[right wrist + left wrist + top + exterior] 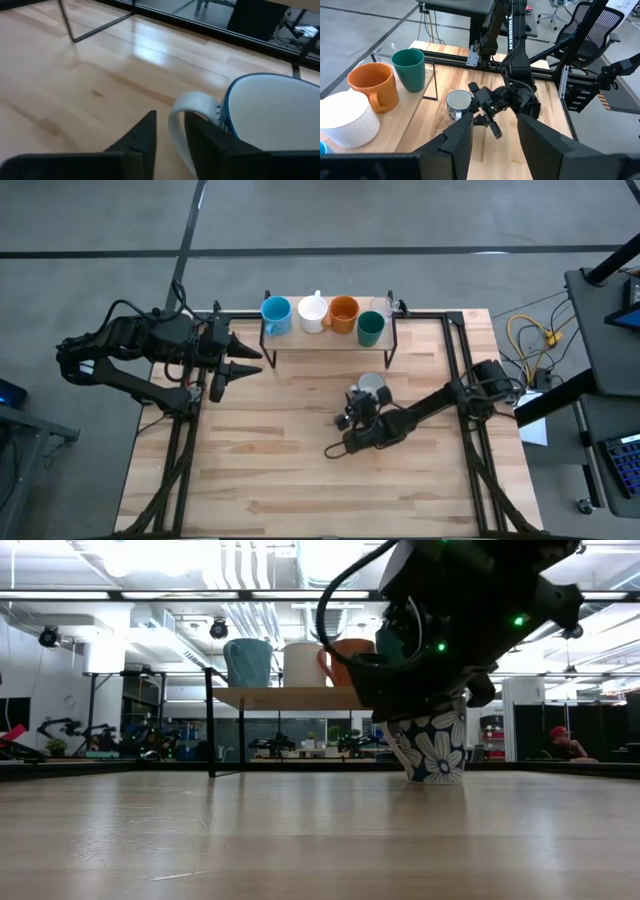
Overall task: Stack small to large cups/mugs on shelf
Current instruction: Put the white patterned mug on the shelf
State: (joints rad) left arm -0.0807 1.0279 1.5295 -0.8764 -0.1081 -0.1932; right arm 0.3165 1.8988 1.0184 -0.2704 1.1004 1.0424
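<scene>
A white mug with a dark blue flower pattern [372, 385] [432, 750] stands upright on the table in front of the shelf [330, 342]. On the shelf stand a light blue cup [276, 313], a white mug [313, 313], an orange mug [344, 313] and a teal cup [371, 328]. My right gripper [170, 117] is low at the flowered mug's handle [177, 122], fingers open and straddling it. My left gripper [255, 360] hangs open, raised over the table's left side, with nothing between its fingers. My right gripper comes at the flowered mug's handle band [176, 131] nearly level, slanting slightly down. One finger [205, 145] stands inside the handle loop next to the mug's wall, the other [142, 135] outside it, where a sliver of table still shows. Whether a finger touches the band, I cannot tell.
The shelf's thin black legs [209, 720] stand just beyond the flowered mug. Bare wood lies toward the table's near edge [300, 490]. Black frame rails [455, 370] run along the table's left and right sides.
</scene>
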